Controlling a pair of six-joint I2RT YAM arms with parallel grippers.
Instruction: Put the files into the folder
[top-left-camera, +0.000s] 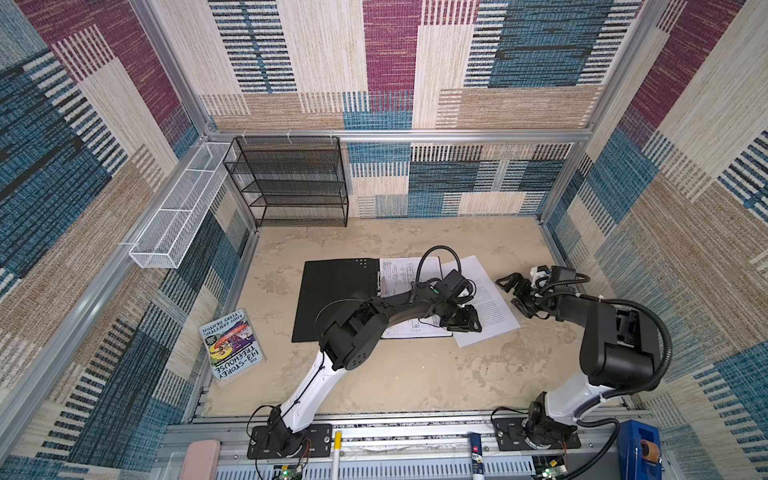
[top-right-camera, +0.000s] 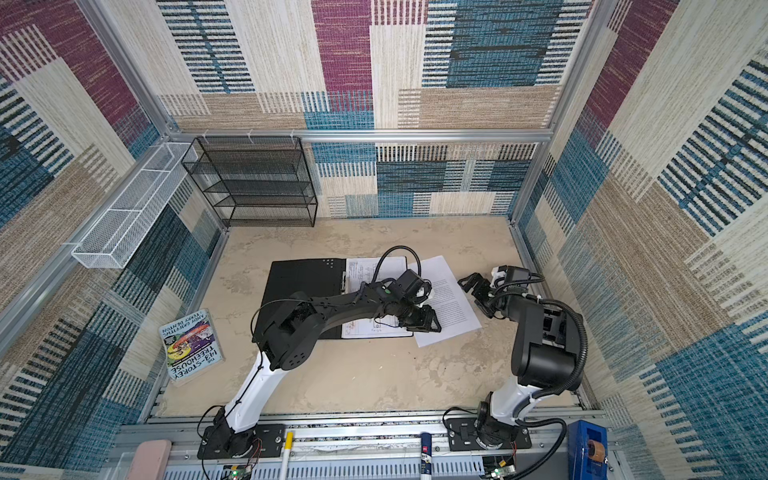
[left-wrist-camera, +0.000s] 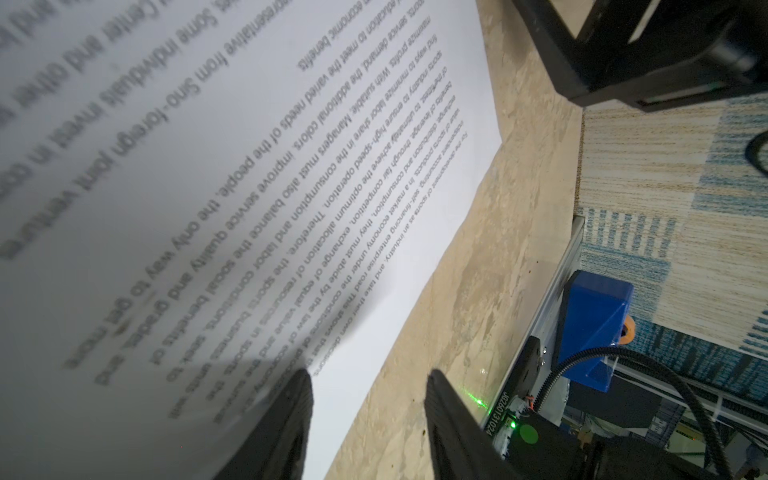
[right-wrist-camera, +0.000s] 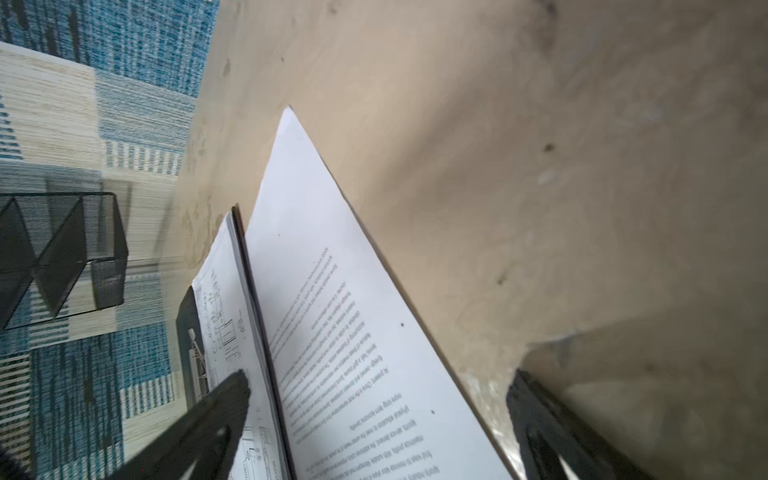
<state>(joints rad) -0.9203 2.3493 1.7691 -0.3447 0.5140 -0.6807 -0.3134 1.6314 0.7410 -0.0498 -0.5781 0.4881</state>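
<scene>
A beige tabletop (top-left-camera: 395, 374) walled by patterned panels has bare room along its near side and far right. The folder (top-left-camera: 332, 299) lies open mid-table, black inside up, with files (top-left-camera: 399, 270) on its right half and a loose sheet (top-left-camera: 494, 307) skewed against its right edge on the table. The left gripper (top-left-camera: 465, 322) sits low at that sheet's near edge, jaws half apart, clamping nothing, one finger (left-wrist-camera: 282, 424) over paper; the right gripper (top-left-camera: 514, 295) hovers beside the sheet's right edge, spread wide, empty.
</scene>
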